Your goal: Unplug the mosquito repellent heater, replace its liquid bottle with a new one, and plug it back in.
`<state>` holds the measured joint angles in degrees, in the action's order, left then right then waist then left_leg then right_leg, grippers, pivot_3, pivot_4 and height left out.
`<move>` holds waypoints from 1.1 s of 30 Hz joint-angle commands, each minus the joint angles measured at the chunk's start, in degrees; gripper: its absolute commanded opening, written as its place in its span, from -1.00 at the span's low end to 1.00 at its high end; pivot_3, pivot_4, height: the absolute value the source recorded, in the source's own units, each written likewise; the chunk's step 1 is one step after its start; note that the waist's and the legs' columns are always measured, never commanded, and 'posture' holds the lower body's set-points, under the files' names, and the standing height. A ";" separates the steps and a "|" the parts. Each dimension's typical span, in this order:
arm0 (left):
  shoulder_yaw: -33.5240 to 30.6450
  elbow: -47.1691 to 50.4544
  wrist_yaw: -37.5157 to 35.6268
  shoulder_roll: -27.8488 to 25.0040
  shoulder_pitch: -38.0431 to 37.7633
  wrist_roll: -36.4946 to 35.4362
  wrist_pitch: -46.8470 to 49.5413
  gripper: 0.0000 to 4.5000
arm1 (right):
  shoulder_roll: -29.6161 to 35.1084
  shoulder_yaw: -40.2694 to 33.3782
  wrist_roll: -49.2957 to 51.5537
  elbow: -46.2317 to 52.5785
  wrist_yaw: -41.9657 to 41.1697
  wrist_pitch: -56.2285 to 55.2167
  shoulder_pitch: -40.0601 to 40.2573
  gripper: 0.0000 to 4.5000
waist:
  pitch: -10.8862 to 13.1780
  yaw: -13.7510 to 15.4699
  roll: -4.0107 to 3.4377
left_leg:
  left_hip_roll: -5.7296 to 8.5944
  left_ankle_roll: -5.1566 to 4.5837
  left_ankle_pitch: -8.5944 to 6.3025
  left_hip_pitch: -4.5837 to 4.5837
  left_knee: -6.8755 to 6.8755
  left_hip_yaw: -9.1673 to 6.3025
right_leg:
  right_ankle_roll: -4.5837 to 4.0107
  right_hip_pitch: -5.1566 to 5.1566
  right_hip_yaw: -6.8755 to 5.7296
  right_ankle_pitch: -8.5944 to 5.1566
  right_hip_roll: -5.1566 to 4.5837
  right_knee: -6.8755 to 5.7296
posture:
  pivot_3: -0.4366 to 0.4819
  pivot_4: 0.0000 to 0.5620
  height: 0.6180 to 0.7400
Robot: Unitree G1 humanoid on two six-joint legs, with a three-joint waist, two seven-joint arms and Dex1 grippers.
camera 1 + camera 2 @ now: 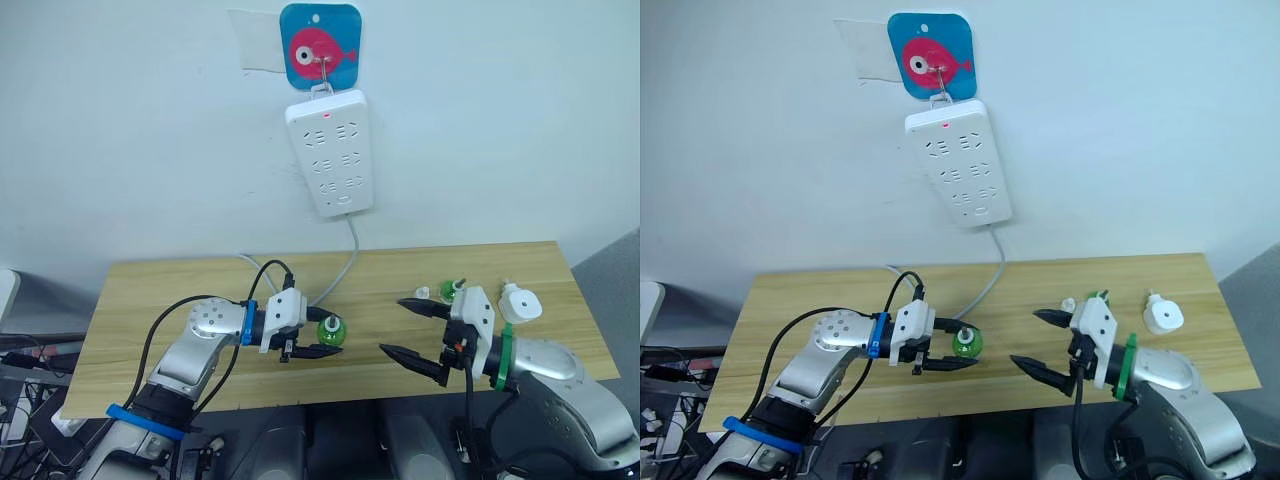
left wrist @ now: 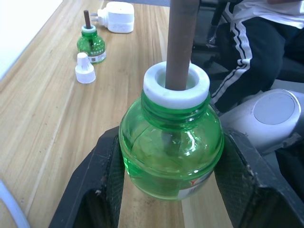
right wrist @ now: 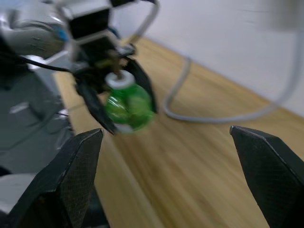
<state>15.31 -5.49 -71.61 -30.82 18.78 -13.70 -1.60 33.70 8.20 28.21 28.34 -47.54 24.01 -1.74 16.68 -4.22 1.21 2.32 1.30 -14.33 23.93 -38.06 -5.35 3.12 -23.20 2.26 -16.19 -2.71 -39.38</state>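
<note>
1. Clamping a green bottle [image 1: 331,333] between the left gripper [image 1: 312,350] fingers, wick up. Probably keeping it upright so nothing spills and the neck is ready to mate.
2. Holding the right gripper [image 1: 412,333] spread wide, gripping nothing, aimed across at the left one. Likely staging for a handover or a reach (a guess).
3. Lying off the strip: mosquito repellent heater [image 1: 520,304], unplugged on the table [image 1: 150,290], just beyond the right gripper's wrist. Second green bottle [image 1: 452,291] and white cap [image 1: 421,292] sitting near its upper finger.
4. Hanging on the wall well above both grippers: power strip [image 1: 330,152], sockets empty, so replugging is pending.
5. Showing in the left wrist view: white collar [image 2: 176,84], brown wick [image 2: 181,40], liquid level (roughly half full).
6. Showing in the right wrist view: held bottle facing it, between its parted fingers [image 3: 78,171].
</note>
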 commanded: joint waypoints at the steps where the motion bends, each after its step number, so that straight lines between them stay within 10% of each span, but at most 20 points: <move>1: -0.51 0.23 0.47 1.11 1.10 -0.19 -0.77 0.00 | -3.07 3.80 -0.33 0.09 0.00 0.55 -3.51 0.99 | 0.00 -0.02 0.00 | 0.01 0.00 0.00 0.00 0.01 0.00 | 0.00 -0.01 0.00 0.00 0.00 -0.01 | -0.23 -0.01 1.00; 12: -0.29 1.08 -0.60 1.22 2.05 -0.56 -0.14 0.00 | -8.63 9.11 -5.48 -5.60 0.75 -2.16 -7.84 0.99 | 0.00 0.02 -0.01 | 0.02 0.00 0.00 0.01 0.00 -0.03 | 0.00 -0.02 -0.01 0.00 -0.01 0.04 | -0.22 0.02 1.00; 24: 0.01 0.60 -0.95 1.83 2.66 -0.48 -0.04 0.00 | -10.76 10.51 -10.35 -9.64 0.70 -6.33 -8.99 -0.56 | 0.00 -0.05 -0.01 | 0.01 0.00 0.00 0.01 0.01 -0.04 | 0.00 -0.04 -0.02 0.00 -0.01 0.02 | -0.22 0.00 1.00; 33: -0.52 -0.17 -0.42 2.50 3.00 -0.44 -0.96 0.00 | -11.89 8.11 -8.99 -8.43 1.32 -6.06 -8.46 -0.61 | 0.00 -0.04 -0.01 | 0.01 0.00 0.00 0.01 0.01 -0.04 | 0.00 -0.04 -0.01 0.00 -0.01 0.02 | -0.23 0.00 1.00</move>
<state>15.34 -7.21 -71.91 -29.01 21.49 -13.43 -1.27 22.67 17.59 17.28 17.86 -47.00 17.99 -10.40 16.68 -4.27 1.20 2.33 1.30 -14.33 23.94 -38.05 -5.39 3.12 -23.24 2.25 -16.19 -2.72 -39.36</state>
